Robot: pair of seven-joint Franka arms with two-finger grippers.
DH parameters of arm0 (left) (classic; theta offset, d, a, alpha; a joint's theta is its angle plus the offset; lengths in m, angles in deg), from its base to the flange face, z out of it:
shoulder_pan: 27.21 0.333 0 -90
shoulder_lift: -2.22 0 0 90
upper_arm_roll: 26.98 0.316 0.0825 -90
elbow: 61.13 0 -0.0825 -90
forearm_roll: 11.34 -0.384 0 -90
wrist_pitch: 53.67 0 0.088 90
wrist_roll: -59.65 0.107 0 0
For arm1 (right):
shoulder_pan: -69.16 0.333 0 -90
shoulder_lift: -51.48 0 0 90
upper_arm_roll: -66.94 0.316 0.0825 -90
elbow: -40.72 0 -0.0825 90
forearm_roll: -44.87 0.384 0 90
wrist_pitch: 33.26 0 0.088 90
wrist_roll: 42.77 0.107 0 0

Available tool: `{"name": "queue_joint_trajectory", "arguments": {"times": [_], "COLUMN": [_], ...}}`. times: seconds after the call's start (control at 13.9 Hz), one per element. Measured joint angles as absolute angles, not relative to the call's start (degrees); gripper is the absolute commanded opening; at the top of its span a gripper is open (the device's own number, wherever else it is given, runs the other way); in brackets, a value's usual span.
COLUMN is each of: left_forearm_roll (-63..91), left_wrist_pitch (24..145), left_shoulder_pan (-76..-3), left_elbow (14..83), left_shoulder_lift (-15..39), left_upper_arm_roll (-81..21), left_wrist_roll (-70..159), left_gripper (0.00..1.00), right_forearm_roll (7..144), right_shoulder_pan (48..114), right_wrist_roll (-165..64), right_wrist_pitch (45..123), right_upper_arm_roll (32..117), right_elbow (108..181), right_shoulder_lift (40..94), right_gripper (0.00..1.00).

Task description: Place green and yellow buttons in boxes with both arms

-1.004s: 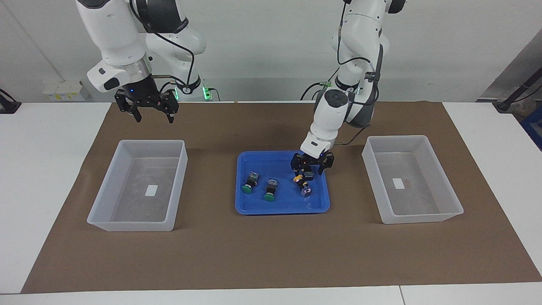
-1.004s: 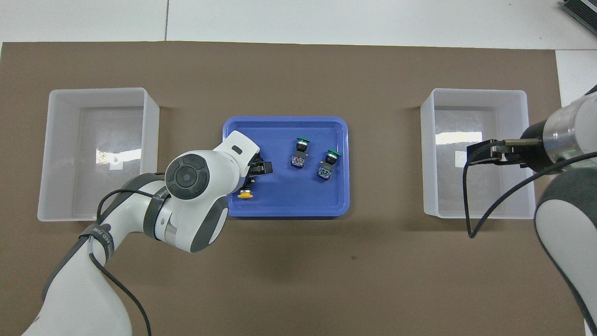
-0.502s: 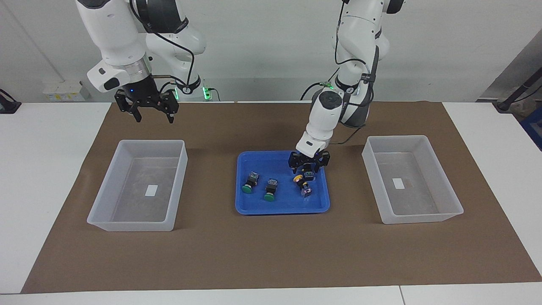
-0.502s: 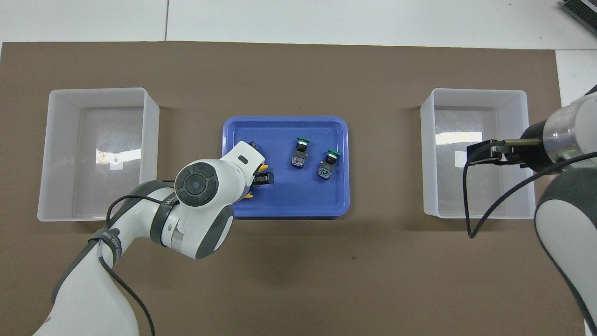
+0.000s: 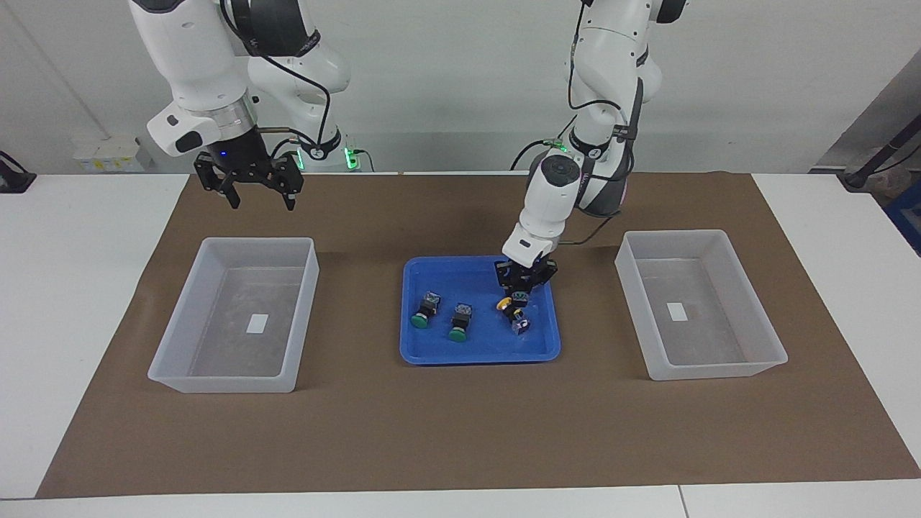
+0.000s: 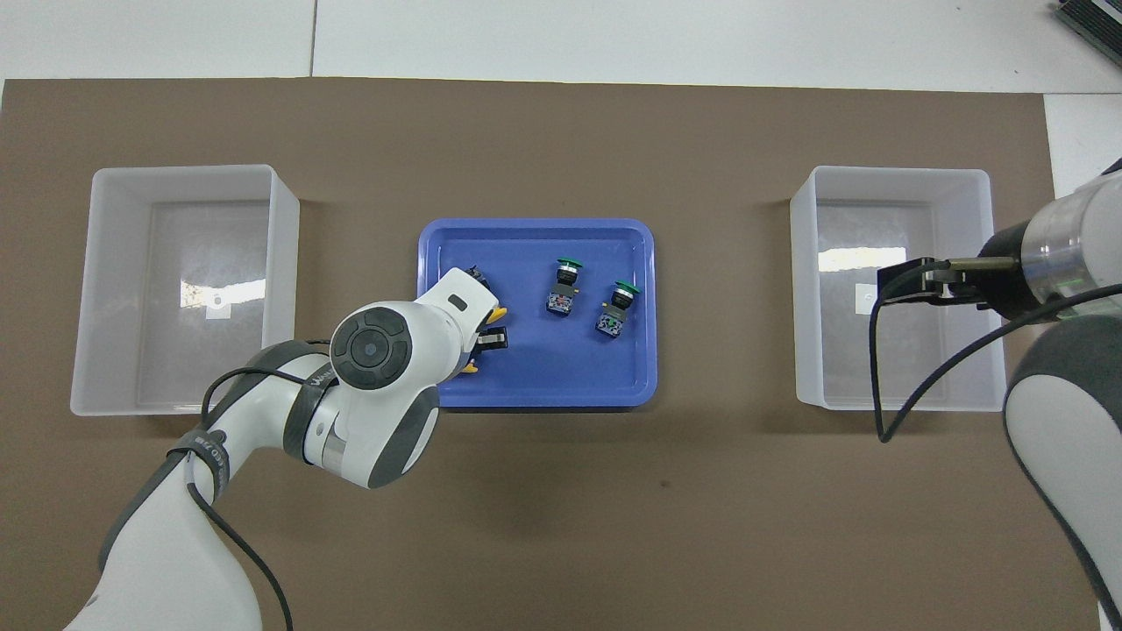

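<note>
The left end effector (image 5: 524,286) is down inside the blue tray (image 6: 536,390), at the tray's left-arm end, with its fingers drawn close around the black body of a yellow button (image 5: 519,291); whether they actually grip it cannot be told, since in the overhead view the wrist covers the contact and only slivers of yellow cap (image 6: 496,313) show past it. Just beside that button, a little farther from the robots, a second yellow button (image 5: 513,312) lies on its side on the tray floor, its yellow cap pointing toward the robots and its metallic end away from them. Toward the tray's middle lie the two green buttons — one (image 6: 564,282) nearer the tray's centre, the other (image 6: 617,309) toward the right arm's end and slightly nearer to the robots — both on their sides with green caps pointing away from the robots, apart from each other and from the yellow pair. The right end effector (image 5: 249,181) hangs in the air with its fingers spread wide and nothing between them, over the box (image 6: 894,180) at the right arm's end of the surface; this arm waits. That box holds only its small white label, and the matching box (image 6: 188,180) at the left arm's end likewise. Tray and boxes rest on a brown mat (image 6: 561,508) covering the white surface (image 5: 86,237).
</note>
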State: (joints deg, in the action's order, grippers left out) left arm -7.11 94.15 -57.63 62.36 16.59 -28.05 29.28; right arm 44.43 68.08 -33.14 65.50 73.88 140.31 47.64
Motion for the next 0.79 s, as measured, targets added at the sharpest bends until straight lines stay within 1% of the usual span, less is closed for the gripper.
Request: {"name": "queue_joint_trajectory", "arguments": {"times": [0.14,0.29,0.57,0.79], "left_forearm_roll": [-7.3,-8.0,-9.6,-10.1], "left_wrist_pitch": [94.1,93.0,81.5,75.6], "left_shoulder_pan": [-57.6,-57.6,-57.4,-57.1], "left_elbow": [62.3,61.4,53.8,49.9], "left_shoulder_lift": [16.6,16.6,15.4,12.5], "left_upper_arm_roll": [-28.0,-27.8,-25.9,-22.9], "left_wrist_roll": [29.3,29.3,29.3,29.5], "left_gripper": [0.0,0.0,0.0,0.0], "right_forearm_roll": [44.5,44.5,44.5,44.4], "right_shoulder_pan": [68.5,70.0,76.5,81.0], "right_wrist_roll": [-31.0,-27.9,-17.1,-9.5], "right_wrist_pitch": [67.8,72.1,79.9,85.3], "right_upper_arm_roll": [73.9,74.0,74.1,74.1], "right_elbow": [141.4,143.5,146.8,147.3], "right_shoulder_lift": [47.8,48.3,51.4,55.3], "right_gripper": [1.0,1.0,1.0,1.0]}}
